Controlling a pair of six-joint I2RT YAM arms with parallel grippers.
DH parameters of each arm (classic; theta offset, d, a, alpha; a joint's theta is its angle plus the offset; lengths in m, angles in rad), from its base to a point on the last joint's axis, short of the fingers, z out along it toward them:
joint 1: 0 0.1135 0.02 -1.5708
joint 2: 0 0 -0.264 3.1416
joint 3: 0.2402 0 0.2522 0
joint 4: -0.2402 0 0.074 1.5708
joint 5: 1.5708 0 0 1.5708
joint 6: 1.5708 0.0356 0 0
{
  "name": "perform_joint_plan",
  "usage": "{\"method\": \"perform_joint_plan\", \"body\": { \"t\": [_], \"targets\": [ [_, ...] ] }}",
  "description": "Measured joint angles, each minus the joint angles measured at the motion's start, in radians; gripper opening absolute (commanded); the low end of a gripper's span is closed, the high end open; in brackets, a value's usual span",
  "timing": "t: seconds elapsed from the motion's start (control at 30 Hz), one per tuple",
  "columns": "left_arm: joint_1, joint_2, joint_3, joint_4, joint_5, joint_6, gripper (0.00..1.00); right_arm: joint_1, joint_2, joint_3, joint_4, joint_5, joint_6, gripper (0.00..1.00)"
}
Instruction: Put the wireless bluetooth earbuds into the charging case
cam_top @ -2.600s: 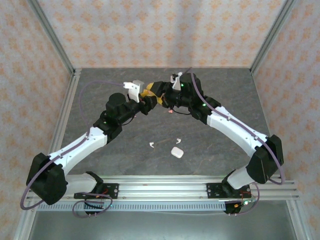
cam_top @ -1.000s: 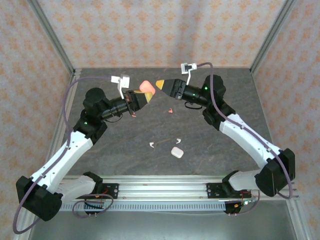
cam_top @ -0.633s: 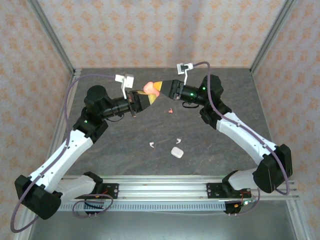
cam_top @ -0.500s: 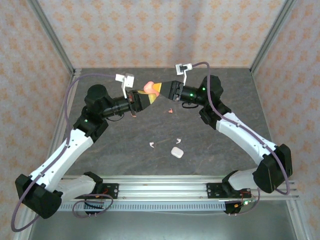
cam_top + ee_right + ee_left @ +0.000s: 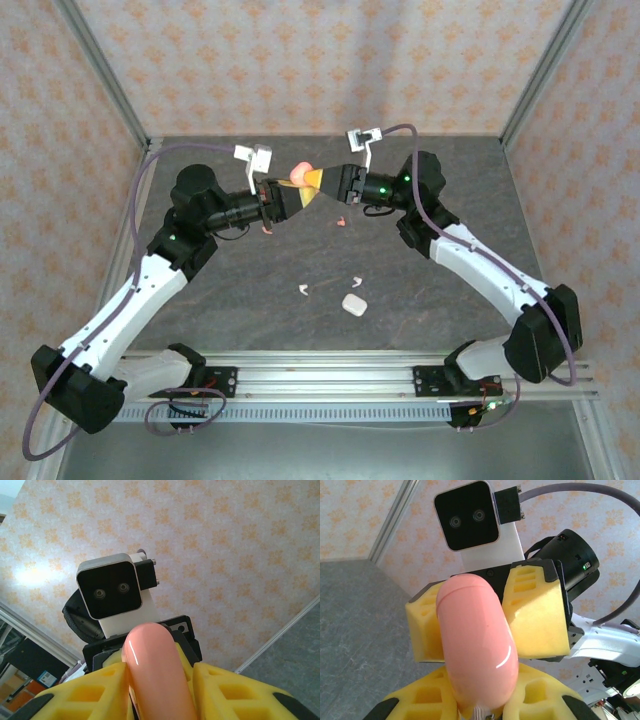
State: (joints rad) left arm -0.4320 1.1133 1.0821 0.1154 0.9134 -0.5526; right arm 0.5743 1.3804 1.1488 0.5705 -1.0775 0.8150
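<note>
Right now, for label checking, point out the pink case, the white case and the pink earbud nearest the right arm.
pink case [image 5: 475, 640], left wrist view, middle of its rounded shell.
white case [image 5: 352, 303], top external view, centre of its top face.
pink earbud [image 5: 341, 221], top external view, its body on the table.

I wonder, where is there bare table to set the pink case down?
Bare: the far right corner of the table, and the near strip between the white case and the rail. Crowded: mid-table, with loose earbuds.
</note>
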Motion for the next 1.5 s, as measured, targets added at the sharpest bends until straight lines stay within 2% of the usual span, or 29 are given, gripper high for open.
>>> {"method": "perform_joint_plan", "body": {
  "t": [0.13, 0.2, 0.3, 0.47, 0.57, 0.63, 0.83, 0.93, 1.07, 1.23, 1.37, 1.5],
  "targets": [
    [0.0, 0.002, 0.01, -0.01, 0.005, -0.001, 0.02, -0.007, 0.005, 0.0, 0.02, -0.017, 0.011, 0.22],
    [0.001, 0.002, 0.02, -0.026, 0.011, 0.0, 0.11, -0.009, 0.005, 0.0, 0.021, -0.024, 0.0, 0.16],
    [0.001, 0.002, 0.036, -0.08, 0.01, 0.019, 0.21, -0.009, 0.002, 0.006, -0.02, -0.026, -0.045, 0.11],
    [0.001, 0.002, 0.043, -0.19, -0.023, 0.091, 0.5, -0.003, -0.024, 0.054, -0.298, 0.023, -0.225, 0.05],
    [0.008, -0.001, 0.043, -0.25, -0.035, 0.134, 0.61, -0.001, -0.041, 0.082, -0.468, 0.073, -0.34, 0.04],
    [0.018, -0.012, 0.043, -0.293, -0.045, 0.161, 0.65, -0.001, -0.047, 0.111, -0.572, 0.103, -0.415, 0.04],
    [0.034, -0.096, 0.036, -0.427, -0.106, 0.254, 0.65, -0.001, -0.047, 0.251, -0.912, 0.206, -0.661, 0.04],
    [0.041, -0.156, -0.019, -0.415, -0.118, 0.275, 0.62, 0.006, -0.047, 0.296, -1.042, 0.243, -0.78, 0.05],
    [0.042, -0.188, -0.116, -0.377, -0.078, 0.324, 0.65, 0.045, -0.039, 0.332, -1.184, 0.256, -0.916, 0.05],
    [0.042, -0.173, -0.135, -0.382, -0.026, 0.415, 0.66, 0.114, -0.025, 0.344, -1.268, 0.255, -1.02, 0.05],
    [0.042, -0.138, -0.111, -0.396, 0.071, 0.449, 0.59, 0.13, -0.025, 0.344, -1.274, 0.25, -1.057, 0.05],
    [0.042, -0.097, -0.101, -0.403, 0.145, 0.451, 0.57, 0.13, -0.024, 0.344, -1.274, 0.248, -1.067, 0.05]
  ]
}}
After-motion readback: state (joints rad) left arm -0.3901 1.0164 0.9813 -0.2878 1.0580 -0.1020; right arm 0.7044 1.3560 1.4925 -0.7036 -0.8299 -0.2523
